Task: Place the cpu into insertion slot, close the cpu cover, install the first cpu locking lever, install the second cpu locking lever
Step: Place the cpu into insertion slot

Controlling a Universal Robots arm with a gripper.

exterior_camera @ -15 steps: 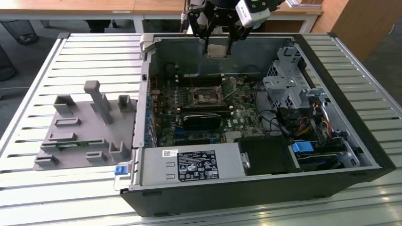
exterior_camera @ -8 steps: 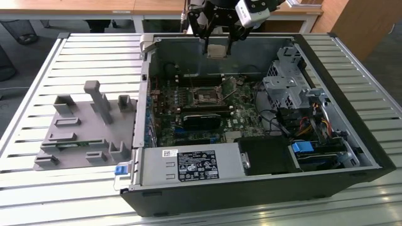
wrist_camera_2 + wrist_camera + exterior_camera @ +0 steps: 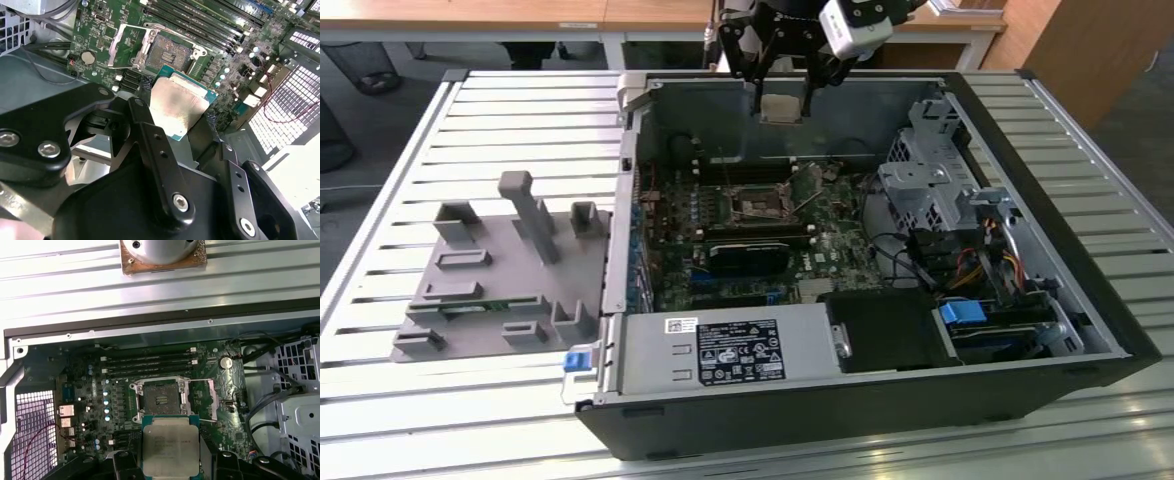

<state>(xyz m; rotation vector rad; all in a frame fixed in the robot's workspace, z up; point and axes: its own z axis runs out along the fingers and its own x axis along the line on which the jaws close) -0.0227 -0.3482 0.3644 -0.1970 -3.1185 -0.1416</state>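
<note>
My gripper (image 3: 781, 98) hangs over the far side of the open computer case, shut on the cpu (image 3: 781, 108), a flat square chip with a dull silver face. In both wrist views the cpu (image 3: 179, 106) (image 3: 170, 450) sits between the black fingers (image 3: 150, 140), well above the motherboard. The insertion slot (image 3: 758, 207) (image 3: 167, 52) (image 3: 160, 400) lies bare in the middle of the board, its dark square showing. The cpu cover (image 3: 122, 47) (image 3: 214, 401), a thin silvery frame, stands flipped open at one side of the slot.
The case (image 3: 1107, 330) lies on a slatted metal table (image 3: 520, 110). A power supply (image 3: 720, 350) fills its near end, and a drive cage (image 3: 927, 190) with cables lines the exterior view's right. Long memory slots (image 3: 150, 365) run beside the socket. A grey fixture (image 3: 494, 270) sits outside.
</note>
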